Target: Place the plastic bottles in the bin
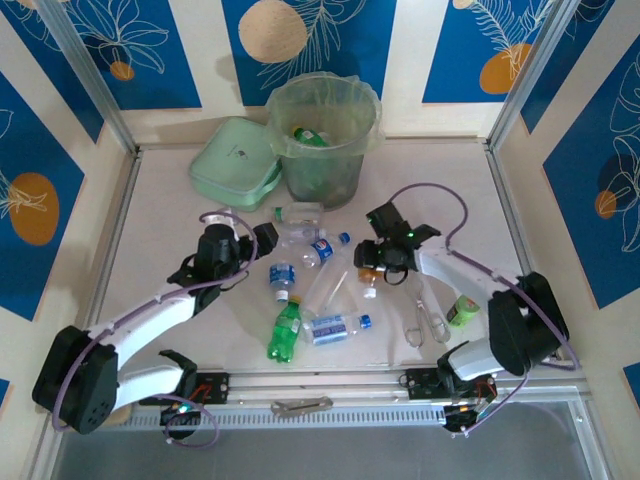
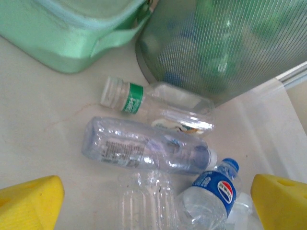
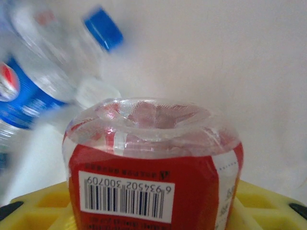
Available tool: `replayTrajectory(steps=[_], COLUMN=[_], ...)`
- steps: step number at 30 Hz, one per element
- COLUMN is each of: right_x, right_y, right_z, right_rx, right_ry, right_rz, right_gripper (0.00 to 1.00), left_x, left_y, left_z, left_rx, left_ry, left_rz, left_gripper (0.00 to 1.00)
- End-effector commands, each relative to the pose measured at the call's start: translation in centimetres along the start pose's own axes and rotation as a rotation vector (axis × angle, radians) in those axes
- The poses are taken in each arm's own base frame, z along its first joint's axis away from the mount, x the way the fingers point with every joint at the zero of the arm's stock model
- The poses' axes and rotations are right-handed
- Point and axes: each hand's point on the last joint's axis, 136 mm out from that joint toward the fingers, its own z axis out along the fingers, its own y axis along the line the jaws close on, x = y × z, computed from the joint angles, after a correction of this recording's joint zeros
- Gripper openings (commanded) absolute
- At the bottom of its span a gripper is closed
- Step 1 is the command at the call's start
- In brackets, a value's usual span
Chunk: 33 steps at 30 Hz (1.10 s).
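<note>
My right gripper [image 1: 378, 262] is shut on the orange bottle with the red label [image 1: 370, 272]. In the right wrist view that bottle [image 3: 153, 167] stands bottom-up between the yellow fingers [image 3: 268, 201], beside a blurred blue-label bottle [image 3: 43, 81]. My left gripper [image 1: 255, 245] is open just left of the bottle pile. Its yellow fingers [image 2: 29, 203] flank a clear ribbed bottle [image 2: 144, 201] and a blue-label bottle [image 2: 213, 191]; two clear bottles [image 2: 144, 148] lie beyond. More bottles lie on the table: a green one [image 1: 285, 330] and a blue-label one [image 1: 340, 327]. The bin [image 1: 325, 140] at the back holds bottles.
A pale-green case with a handle lies left of the bin. Metal tongs [image 1: 425, 320] and a stubby lime-green item [image 1: 463, 311] lie right of the pile, by the right arm. A metal tool [image 1: 300, 405] rests on the front rail. Side walls enclose the table.
</note>
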Motion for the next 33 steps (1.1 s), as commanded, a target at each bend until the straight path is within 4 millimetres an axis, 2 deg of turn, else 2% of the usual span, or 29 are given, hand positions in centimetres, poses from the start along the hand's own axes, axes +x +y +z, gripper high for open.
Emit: replayTrajectory(steps=[1,8,12,16,18,21,25,33], right_x=[-3.9,-13.1,-18.1,-22.6,-24.6,-27.2,-29.9,-34.1], right_y=[1.4,3.2,5.4,8.0,9.2,11.1,13.3,15.3], right_z=[-3.8,-11.1,-15.0,-17.8,-18.6,-18.7,-17.6,-15.3], right_rx=[-0.124,-0.223,-0.275,-0.33,-0.36,-0.394,-0.387,-0.292], right_ry=[-0.108,-0.364,-0.514,-0.623,-0.66,-0.691,-0.707,-0.753], right_rz=[0.001,-0.049,-0.09,-0.128,-0.135,-0.143,-0.175,-0.241], right_gripper=[0.54,0.53,0.53,0.53,0.53,0.53,0.53,0.53], left_x=[-1.3,-0.4,0.1,0.5,0.8,1.2,1.5,2.1], left_y=[1.6,4.2,5.0,5.5,5.8,6.1,6.6,7.5], left_z=[-0.9,-1.7,-2.0,-2.4,-2.5,-2.8,-3.5,-4.4], left_rx=[-0.051,-0.08,-0.089,-0.093,-0.096,-0.098,-0.11,-0.134], left_ry=[-0.056,-0.052,-0.046,-0.039,-0.034,-0.028,-0.02,-0.018], left_rz=[0.002,-0.066,-0.081,-0.082,-0.082,-0.08,-0.059,-0.025], left_gripper=[0.99,0.99,1.0,0.99,0.99,0.99,0.99,0.99])
